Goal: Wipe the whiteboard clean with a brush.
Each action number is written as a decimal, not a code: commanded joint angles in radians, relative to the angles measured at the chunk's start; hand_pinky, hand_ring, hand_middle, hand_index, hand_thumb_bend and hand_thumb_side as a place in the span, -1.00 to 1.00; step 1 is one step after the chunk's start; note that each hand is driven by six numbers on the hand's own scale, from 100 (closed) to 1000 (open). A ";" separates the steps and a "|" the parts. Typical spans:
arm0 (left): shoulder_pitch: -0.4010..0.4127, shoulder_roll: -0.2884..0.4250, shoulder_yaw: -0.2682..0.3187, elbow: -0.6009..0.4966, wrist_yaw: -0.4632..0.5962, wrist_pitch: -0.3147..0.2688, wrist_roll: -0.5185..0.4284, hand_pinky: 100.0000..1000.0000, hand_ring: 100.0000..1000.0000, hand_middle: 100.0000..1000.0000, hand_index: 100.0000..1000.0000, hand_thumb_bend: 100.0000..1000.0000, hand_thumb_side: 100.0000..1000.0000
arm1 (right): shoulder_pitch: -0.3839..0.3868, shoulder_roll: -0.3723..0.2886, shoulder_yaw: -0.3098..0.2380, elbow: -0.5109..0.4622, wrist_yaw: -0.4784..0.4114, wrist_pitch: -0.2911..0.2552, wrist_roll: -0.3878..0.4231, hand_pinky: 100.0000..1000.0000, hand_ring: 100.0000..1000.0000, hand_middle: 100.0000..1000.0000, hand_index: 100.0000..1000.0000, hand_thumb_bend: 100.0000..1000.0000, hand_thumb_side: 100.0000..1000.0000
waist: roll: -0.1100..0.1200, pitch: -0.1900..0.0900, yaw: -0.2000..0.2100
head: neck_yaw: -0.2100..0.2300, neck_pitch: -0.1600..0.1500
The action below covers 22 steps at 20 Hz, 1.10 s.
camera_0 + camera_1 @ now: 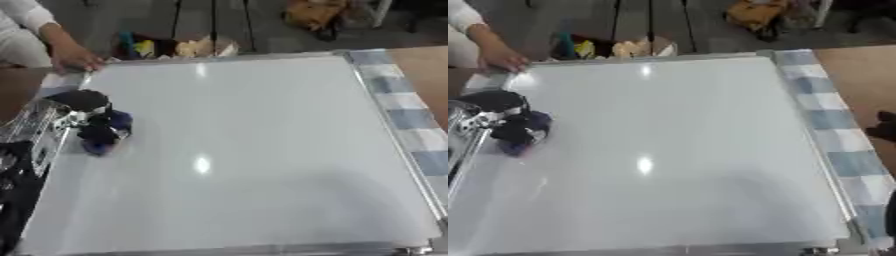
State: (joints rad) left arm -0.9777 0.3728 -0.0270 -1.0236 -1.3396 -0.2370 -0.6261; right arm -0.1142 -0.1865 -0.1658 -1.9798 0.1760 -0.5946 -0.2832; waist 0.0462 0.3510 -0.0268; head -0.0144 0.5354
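A large whiteboard [254, 150] lies flat and fills most of both eye views; its surface shows no marks, only light glare. At its left edge my left hand [94, 129] has its fingers curled round a dark blue brush [109, 134], which rests on the board. A dark tip of my right hand [883, 125] shows at the right edge of the right eye view, off the board. A person's hand [74, 57] holds the board's far left corner.
A blue-and-white checked cloth [411, 125] runs along the board's right side over a brown table [429, 75]. Beyond the far edge stand a box of bright items [175, 47] and an orange bag [315, 12] on the floor.
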 commanded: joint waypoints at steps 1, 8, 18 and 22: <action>-0.008 -0.021 -0.018 -0.014 -0.005 -0.014 -0.009 -0.44 -0.14 -0.43 -0.35 -1.00 0.65 | -0.004 -0.012 -0.005 -0.020 -0.010 0.003 0.001 0.20 0.44 0.08 0.56 -1.00 0.48 | -0.004 -0.020 0.000 | 0.003 0.006; 0.000 -0.066 -0.038 -0.028 -0.026 -0.033 -0.022 -0.47 -0.17 -0.46 -0.36 -1.00 0.66 | -0.003 -0.013 -0.005 -0.020 -0.013 0.005 0.001 0.20 0.45 0.08 0.56 -1.00 0.48 | -0.004 -0.023 0.003 | 0.003 0.009; 0.007 -0.100 -0.060 -0.031 -0.084 -0.052 -0.014 -0.47 -0.17 -0.46 -0.35 -1.00 0.64 | -0.005 -0.014 -0.004 -0.020 -0.016 0.007 0.005 0.20 0.45 0.07 0.56 -1.00 0.48 | -0.002 -0.022 0.004 | 0.004 0.011; 0.009 -0.102 -0.056 -0.025 -0.100 -0.049 0.000 -0.48 -0.17 -0.46 -0.36 -1.00 0.64 | -0.004 -0.014 -0.004 -0.020 -0.017 0.005 0.005 0.20 0.45 0.07 0.56 -1.00 0.48 | -0.004 -0.022 0.005 | 0.004 0.011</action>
State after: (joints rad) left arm -0.9760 0.2899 -0.0668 -1.0641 -1.4302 -0.2829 -0.6289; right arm -0.1142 -0.1865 -0.1660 -1.9798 0.1659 -0.5882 -0.2801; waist 0.0470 0.3434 -0.0191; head -0.0113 0.5435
